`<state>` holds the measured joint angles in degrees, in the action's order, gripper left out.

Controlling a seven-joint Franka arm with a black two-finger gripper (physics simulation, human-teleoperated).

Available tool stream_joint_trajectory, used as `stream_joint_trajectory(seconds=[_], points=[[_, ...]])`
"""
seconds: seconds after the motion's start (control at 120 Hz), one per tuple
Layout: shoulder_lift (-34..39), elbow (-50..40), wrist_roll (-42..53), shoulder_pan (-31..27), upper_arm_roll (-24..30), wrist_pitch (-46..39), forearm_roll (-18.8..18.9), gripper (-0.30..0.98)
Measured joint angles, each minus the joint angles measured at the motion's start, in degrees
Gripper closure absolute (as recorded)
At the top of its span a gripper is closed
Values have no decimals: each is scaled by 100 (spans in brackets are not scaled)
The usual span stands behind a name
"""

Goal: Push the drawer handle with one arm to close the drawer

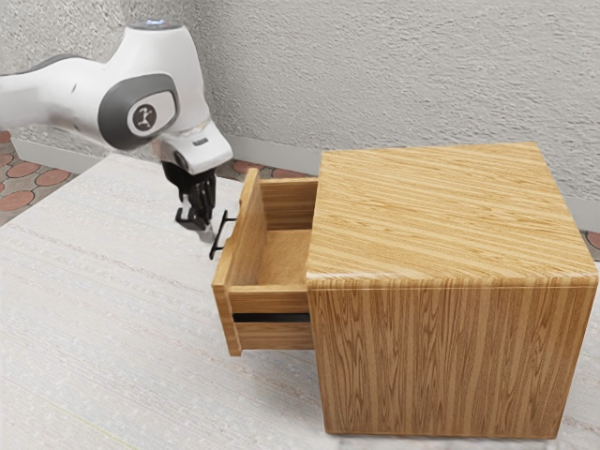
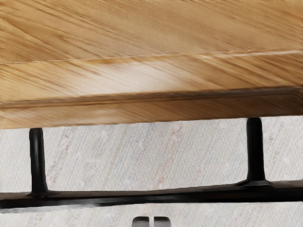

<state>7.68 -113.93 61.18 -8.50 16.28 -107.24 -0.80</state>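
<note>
Gripper [image 1: 199, 223] above table [image 1: 112, 300], pointing down, on outer side of drawer [image 1: 281, 258]. Fingers [image 2: 141, 221] together, only a thin slit between tips; nothing clamped.

Handle [image 1: 219, 235]: black bar, just beside the fingers, between them and drawer front [image 1: 246, 220]. In wrist view, narrow pale strip of tabletop between fingertips and bar; apart by that view. Bar running crosswise ahead of fingertips, past them to either side. Two black posts [image 2: 255, 149] beyond bar, joining it to wood, one off to each side of the fingers. Pale tabletop visible in the opening framed by bar, posts and wood.

Drawer open, well out of cabinet [image 1: 450, 211]. Drawer front near the fingers, beyond handle; wooden floor and inner walls past that; cabinet farther on, same side, well apart from the fingers. Dark slot [image 1: 272, 318] along drawer's outer side wall. Light wood throughout, grain strong on cabinet top and side.

Arm [image 1: 145, 94] white and gray, above the fingers, coming in from exterior view's left. Rough gray wall [image 1: 403, 75] behind the whole setup, well away from the fingers. Reddish floor tiles [image 1: 21, 183] past table edge.
</note>
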Motion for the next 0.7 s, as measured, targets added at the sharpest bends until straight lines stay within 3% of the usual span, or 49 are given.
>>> stream_joint_trajectory(seconds=[0.7], points=[[-903,935,-683,48,569,3,-119,79]])
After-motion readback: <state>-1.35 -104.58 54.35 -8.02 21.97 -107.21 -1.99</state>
